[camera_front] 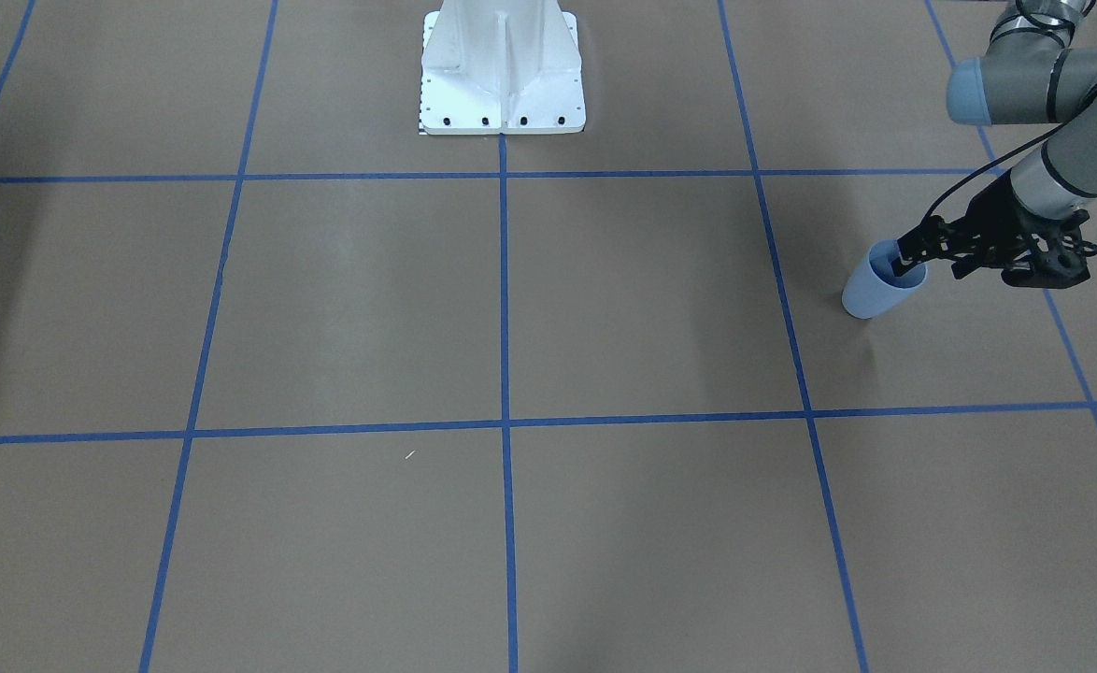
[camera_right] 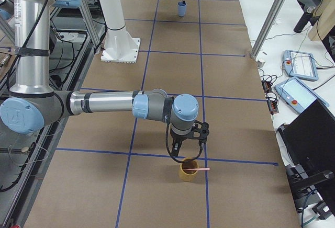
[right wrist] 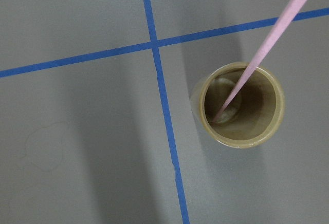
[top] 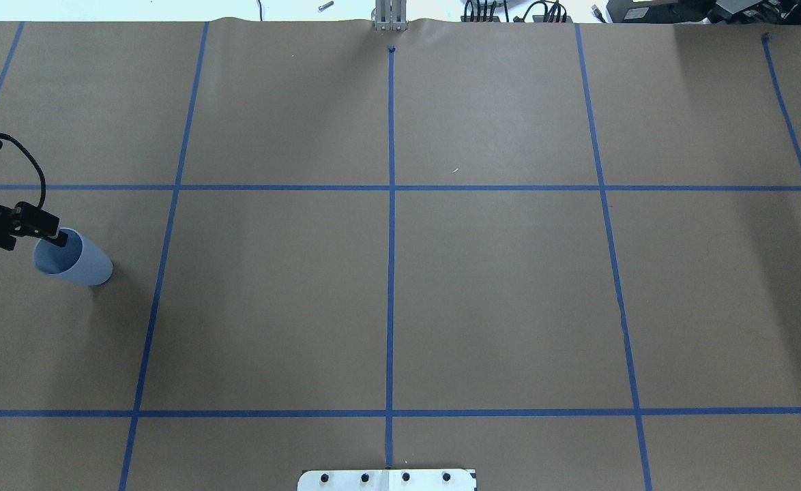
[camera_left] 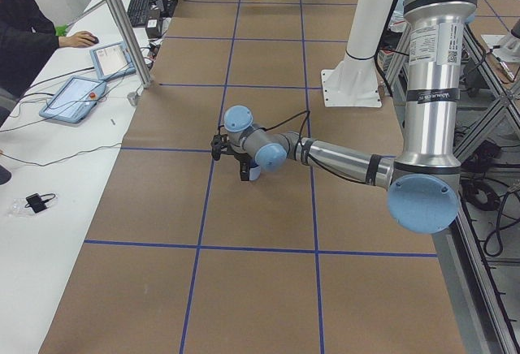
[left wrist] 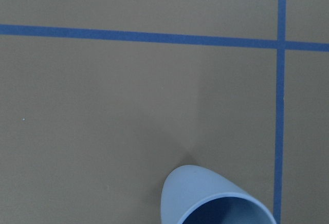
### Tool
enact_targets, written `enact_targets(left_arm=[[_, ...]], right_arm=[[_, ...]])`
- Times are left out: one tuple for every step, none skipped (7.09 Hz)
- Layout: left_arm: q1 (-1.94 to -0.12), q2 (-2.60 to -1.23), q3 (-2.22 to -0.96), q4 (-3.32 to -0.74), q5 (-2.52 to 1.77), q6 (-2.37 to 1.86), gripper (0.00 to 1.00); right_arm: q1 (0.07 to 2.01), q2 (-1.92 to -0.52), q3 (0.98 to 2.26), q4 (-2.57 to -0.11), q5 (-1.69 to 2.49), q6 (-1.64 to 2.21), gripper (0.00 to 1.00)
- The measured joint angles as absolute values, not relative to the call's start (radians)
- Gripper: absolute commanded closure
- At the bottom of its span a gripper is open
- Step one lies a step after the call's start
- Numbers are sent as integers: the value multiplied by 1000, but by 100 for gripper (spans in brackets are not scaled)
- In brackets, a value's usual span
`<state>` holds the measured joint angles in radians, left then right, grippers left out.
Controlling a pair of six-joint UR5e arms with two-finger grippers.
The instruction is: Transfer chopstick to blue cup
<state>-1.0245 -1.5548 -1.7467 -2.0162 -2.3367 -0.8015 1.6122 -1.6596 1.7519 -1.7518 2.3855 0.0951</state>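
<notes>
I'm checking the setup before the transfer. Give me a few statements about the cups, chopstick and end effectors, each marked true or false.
1. The pink chopstick stands in the tan cup. True.
2. The blue cup already holds the chopstick. False: the chopstick is in the tan cup.
3. The left end effector is at the blue cup's rim. True.
4. The right end effector rests flat on the table. False: it hangs above the tan cup.
5. The two cups stand side by side. False: they are at opposite ends of the table.

Matt brown paper table (top: 510, 307), smooth matt plastic blue cup (top: 83, 262)
</notes>
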Motion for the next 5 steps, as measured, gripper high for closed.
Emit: enact_targets(left_arm=[[-1017,-1557,-1740,-2016,-2331,-802,79],[-1011,-1558,-1739,-2016,-2328,-804,100],[-1005,-1558,-1740,-2017,-2328,-805,100],[-1002,-1558,-1742,-2017,-2327,-807,100],[-1001,-1558,-1746,-2016,-2330,-810,100]], right_arm=[[1612,-1660,1751,-1752,2385,95,0],[1612,-1660,1751,-1752,2385,95,0],[1612,-1660,1751,-1752,2385,95,0],[1612,-1660,1752,-1752,2384,95,0],[1612,-1660,1752,-1752,2382,95,0]])
